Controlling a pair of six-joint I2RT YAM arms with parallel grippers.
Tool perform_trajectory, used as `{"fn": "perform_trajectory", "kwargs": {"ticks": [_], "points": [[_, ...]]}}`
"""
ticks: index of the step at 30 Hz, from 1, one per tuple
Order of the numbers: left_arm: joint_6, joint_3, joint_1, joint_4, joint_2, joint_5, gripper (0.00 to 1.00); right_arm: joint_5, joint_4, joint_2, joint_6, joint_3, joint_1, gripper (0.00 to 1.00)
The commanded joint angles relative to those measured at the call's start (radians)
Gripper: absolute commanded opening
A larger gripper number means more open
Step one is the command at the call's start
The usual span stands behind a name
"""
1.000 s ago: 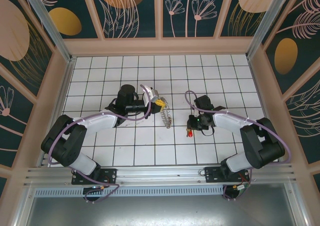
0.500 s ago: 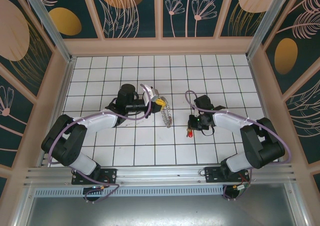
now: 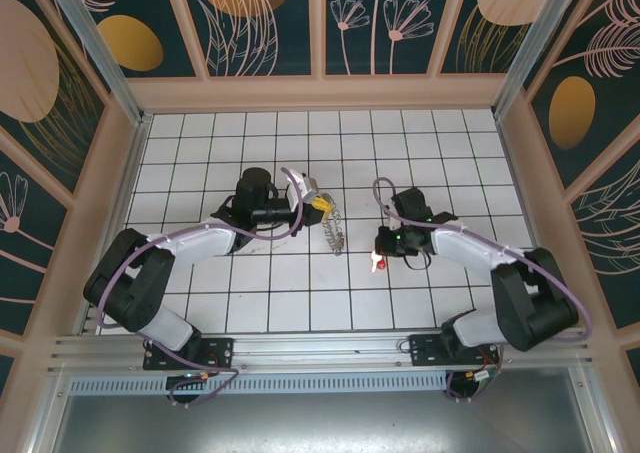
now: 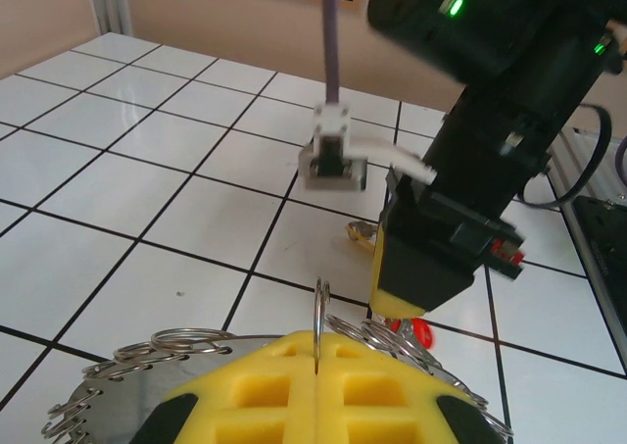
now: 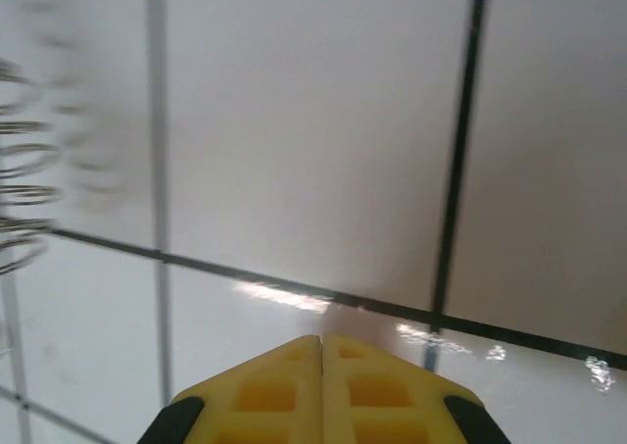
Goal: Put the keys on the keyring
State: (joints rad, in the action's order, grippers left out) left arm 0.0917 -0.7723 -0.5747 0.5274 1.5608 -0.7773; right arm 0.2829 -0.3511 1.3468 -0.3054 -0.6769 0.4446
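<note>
Keys (image 3: 378, 263): none on keyring (image 3: 333, 235) yet; both left to thread
Right gripper (image 4: 419, 302): closed, apparently pinching one red key
Left gripper (image 3: 319, 208): clamped on keyring loop

The overhead camera sits above and behind the arm bases, looking steeply down on the whole tiled table (image 3: 200, 143) from afar. The left wrist camera rides low, close behind the left gripper (image 4: 318, 361). It faces across the tiles to the right gripper (image 4: 400, 307), which both views share along with the keyring (image 4: 108, 405). The right wrist camera hangs very near the tiles, facing down past its own fingers (image 5: 265, 395); blurred loops at its left edge are probably that keyring.
</note>
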Motion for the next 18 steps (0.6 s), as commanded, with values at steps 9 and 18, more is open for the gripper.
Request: {"fn": "perform_trajectory", "kwargs": {"ticks": [9, 18], "points": [[-0.038, 0.023, -0.001, 0.127, 0.010, -0.078, 0.00, 0.429, 0.450, -0.413, 0.479, 0.213, -0.033, 0.00], [-0.026, 0.038, -0.001, 0.108, 0.004, -0.118, 0.00, 0.474, 0.533, -0.441, 0.575, 0.227, -0.037, 0.00]]}}
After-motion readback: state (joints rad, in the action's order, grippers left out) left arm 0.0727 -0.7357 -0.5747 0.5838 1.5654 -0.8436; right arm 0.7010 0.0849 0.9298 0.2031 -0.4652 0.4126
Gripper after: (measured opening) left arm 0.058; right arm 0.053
